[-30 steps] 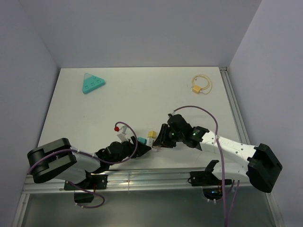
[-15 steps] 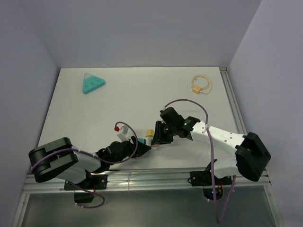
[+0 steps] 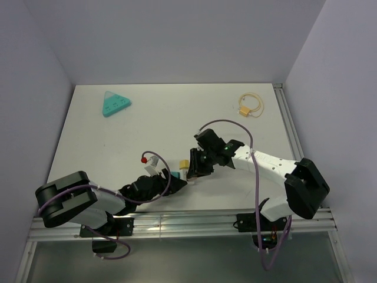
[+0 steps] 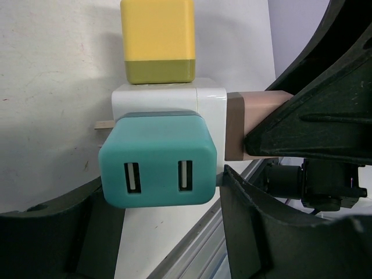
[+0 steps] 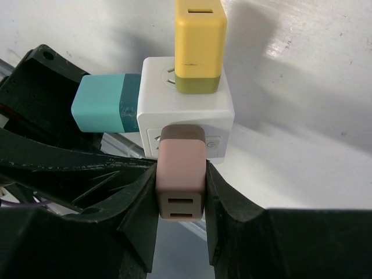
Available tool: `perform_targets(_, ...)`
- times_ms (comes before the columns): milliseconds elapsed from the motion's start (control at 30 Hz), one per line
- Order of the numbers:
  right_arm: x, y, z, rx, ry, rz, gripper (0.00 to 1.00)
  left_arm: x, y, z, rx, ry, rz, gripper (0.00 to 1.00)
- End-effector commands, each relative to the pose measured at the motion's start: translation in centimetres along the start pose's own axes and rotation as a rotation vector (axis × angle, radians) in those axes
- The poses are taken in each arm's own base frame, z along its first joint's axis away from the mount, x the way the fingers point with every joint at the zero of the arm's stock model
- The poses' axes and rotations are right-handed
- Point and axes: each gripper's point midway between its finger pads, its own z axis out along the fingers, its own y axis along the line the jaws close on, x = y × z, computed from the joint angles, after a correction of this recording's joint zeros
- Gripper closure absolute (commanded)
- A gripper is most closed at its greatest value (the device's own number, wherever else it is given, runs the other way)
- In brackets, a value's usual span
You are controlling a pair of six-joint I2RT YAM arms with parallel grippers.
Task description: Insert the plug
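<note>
A white cube adapter (image 4: 168, 99) lies on the table near the front edge; it also shows in the right wrist view (image 5: 186, 110) and the top view (image 3: 182, 171). A yellow plug (image 4: 157, 38) (image 5: 199, 43) sits in its far face. My left gripper (image 4: 163, 186) (image 3: 171, 181) is shut on a teal two-port plug (image 4: 157, 168) (image 5: 104, 110) that sits in the cube's left face. My right gripper (image 5: 181, 174) (image 3: 193, 170) is shut on a pink-brown plug (image 5: 181, 174) (image 4: 258, 125), whose brown end is pressed against the cube's socket face.
A teal triangular power strip (image 3: 115, 104) lies at the far left. A coiled yellow cable (image 3: 250, 105) lies at the far right. A small red-tipped part (image 3: 145, 159) sits at the end of a purple cable left of the cube. The metal front rail (image 3: 188, 221) runs along the table's front edge.
My right arm has swung left and kept the pink-brown plug against the cube. The left arm has stayed put; the cube has shifted slightly left.
</note>
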Motion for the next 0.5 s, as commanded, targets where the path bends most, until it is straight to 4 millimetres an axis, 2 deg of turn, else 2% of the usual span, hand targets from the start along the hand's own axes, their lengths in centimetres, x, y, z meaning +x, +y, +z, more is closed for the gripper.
perform_targets(0,-0.4,-3.3,1.8,0.158,-0.008,-0.071,1.00,1.6,-1.9,-0.1,0.078,0.088,0.007,1.00)
perform_targets(233,-0.6,-3.7,2.8,0.196,0.049,-0.116,1.00,1.7,-1.9,0.0,0.083,0.096,0.000,1.00)
perform_targets(267,-0.1,-4.2,3.5,0.202,0.073,-0.101,1.00,1.7,-1.8,-0.1,0.081,0.095,0.001,1.00)
perform_targets(367,1.4,-4.0,5.4,0.180,0.117,-0.099,1.00,1.7,-1.8,-0.1,0.078,0.095,0.000,0.99)
perform_targets(467,1.7,-4.0,6.1,0.197,0.127,-0.120,1.00,1.7,-1.7,-0.1,0.074,0.095,-0.001,1.00)
